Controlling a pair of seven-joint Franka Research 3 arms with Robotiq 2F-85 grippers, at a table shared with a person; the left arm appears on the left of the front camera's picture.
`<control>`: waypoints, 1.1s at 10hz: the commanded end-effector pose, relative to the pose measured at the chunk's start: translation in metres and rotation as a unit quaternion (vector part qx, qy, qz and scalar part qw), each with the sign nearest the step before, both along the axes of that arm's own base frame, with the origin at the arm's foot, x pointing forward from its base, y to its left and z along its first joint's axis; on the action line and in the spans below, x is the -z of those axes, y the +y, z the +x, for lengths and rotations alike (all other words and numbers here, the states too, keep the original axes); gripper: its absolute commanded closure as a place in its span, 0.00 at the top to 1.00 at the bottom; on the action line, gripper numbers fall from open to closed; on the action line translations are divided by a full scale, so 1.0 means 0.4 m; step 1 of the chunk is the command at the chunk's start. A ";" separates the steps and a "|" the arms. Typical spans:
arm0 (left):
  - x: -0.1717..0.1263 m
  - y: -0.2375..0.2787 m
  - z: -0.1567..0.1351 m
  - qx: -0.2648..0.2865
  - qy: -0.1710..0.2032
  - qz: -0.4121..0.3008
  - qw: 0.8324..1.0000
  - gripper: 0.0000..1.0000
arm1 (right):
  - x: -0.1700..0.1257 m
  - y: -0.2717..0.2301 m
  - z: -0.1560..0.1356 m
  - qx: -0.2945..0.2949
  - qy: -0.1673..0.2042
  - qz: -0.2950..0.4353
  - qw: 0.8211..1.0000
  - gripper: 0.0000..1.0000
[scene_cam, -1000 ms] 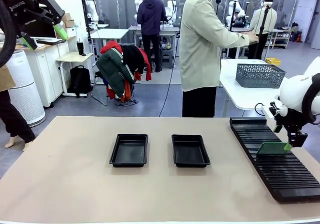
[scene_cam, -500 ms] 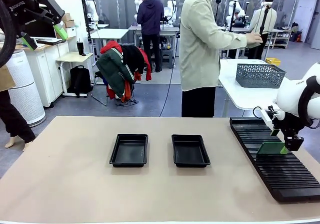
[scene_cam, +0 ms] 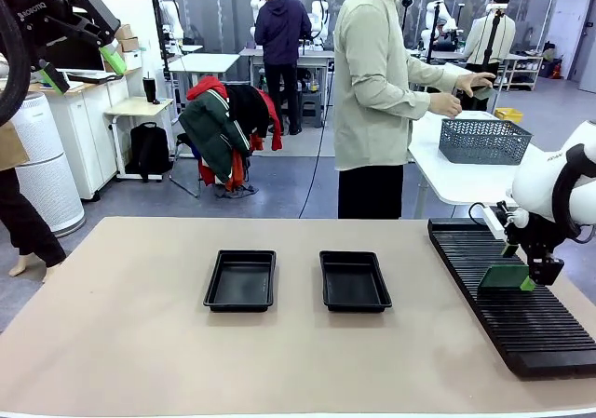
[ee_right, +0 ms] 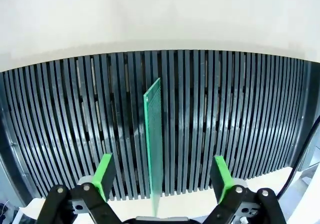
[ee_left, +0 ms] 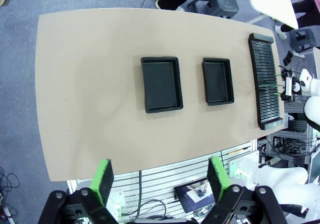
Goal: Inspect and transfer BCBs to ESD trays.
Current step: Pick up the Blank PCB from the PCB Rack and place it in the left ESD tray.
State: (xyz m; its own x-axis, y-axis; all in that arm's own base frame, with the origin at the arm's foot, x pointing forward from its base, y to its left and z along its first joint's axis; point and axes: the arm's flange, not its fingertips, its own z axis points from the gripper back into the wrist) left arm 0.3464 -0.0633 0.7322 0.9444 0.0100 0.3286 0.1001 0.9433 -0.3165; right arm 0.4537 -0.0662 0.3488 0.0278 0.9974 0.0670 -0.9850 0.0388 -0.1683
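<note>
One BCB (scene_cam: 503,277), a thin green board, stands on edge in a slot of the long black rack (scene_cam: 518,306) at the right. My right gripper (scene_cam: 525,282) hangs right at its right end. In the right wrist view the BCB (ee_right: 153,149) rises edge-on midway between the green pads (ee_right: 105,175), which stand wide apart and do not touch it; the right gripper (ee_right: 163,178) is open. Two black ESD trays (scene_cam: 240,280) (scene_cam: 354,281) lie bare mid-table. My left gripper (scene_cam: 82,69) is open, high at the upper left, and looks down on both trays (ee_left: 161,84) (ee_left: 218,81).
The ribbed rack (ee_left: 265,82) runs along the table's right side. A person (scene_cam: 377,83) stands beyond the far edge, hands over a grey wire basket (scene_cam: 484,141) on a white side table. Bare tan tabletop (scene_cam: 121,325) spreads left of and in front of the trays.
My right gripper has dropped a little and shifted left, closer onto the standing board. The person's hands have come to the wire basket. The left arm has not moved.
</note>
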 end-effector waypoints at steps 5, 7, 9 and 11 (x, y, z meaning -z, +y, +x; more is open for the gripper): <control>0.002 -0.002 -0.002 0.001 -0.001 -0.004 1.000 1.00 | 0.020 -0.006 -0.015 0.004 -0.002 -0.001 1.000 1.00; 0.002 -0.002 -0.002 0.001 -0.001 -0.004 1.000 1.00 | 0.020 -0.006 -0.015 0.004 -0.002 -0.001 1.000 1.00; 0.002 -0.002 -0.002 0.001 -0.001 -0.004 1.000 1.00 | 0.020 -0.006 -0.015 0.004 -0.002 -0.001 1.000 1.00; 0.002 -0.002 -0.002 0.001 -0.001 -0.004 1.000 1.00 | 0.020 -0.006 -0.015 0.004 -0.002 -0.001 1.000 1.00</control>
State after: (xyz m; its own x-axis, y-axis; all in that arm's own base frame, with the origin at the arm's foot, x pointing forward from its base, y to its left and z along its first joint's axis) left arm 0.3464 -0.0633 0.7322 0.9444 0.0100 0.3286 0.1001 0.9433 -0.3165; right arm 0.4474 -0.0675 0.3401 0.0433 0.9967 0.0692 -0.9824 0.0551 -0.1783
